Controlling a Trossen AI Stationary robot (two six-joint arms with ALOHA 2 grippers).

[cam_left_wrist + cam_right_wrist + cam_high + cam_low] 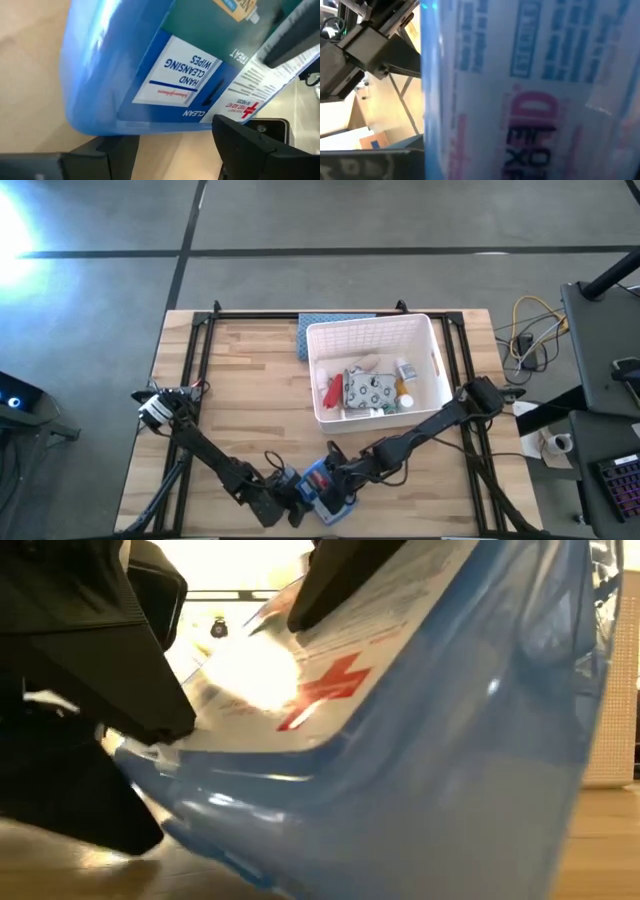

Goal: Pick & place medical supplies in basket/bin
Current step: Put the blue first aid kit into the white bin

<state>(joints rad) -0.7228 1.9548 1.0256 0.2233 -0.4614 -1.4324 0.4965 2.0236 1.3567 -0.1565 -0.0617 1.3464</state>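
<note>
From above, the white bin (375,370) sits toward the far middle of the wooden table (240,400), with a blue-grey mat (305,335) tucked against its far left corner. Inside the bin lie a grey patterned pouch (367,389), a red tube (333,392), and a white pill bottle (404,369). Well nearer than the bin, at the table's near edge, both arms meet on a blue first-aid box (323,485): the left gripper (290,492) on its left side, the right gripper (343,472) on its right. Between the box and the bin the wood is bare, and left of the bin there is a broad open stretch.

From table height, the blue box (420,770) fills nearly the whole picture, tilted, with a red cross on its white label (glare washes out part of it). Dark gripper parts flank it, one at the left and one at the top; the table shows under the box's left end.

The left wrist view shows the box (115,65) beyond the tips of that arm's dark fingers (250,145), which stand apart with bare table between them, a "hand cleansing wipes" label showing through.

The right wrist view has the box (520,90) pressed close, lettering blurred; whether those fingers are clamped, I cannot tell.
</note>
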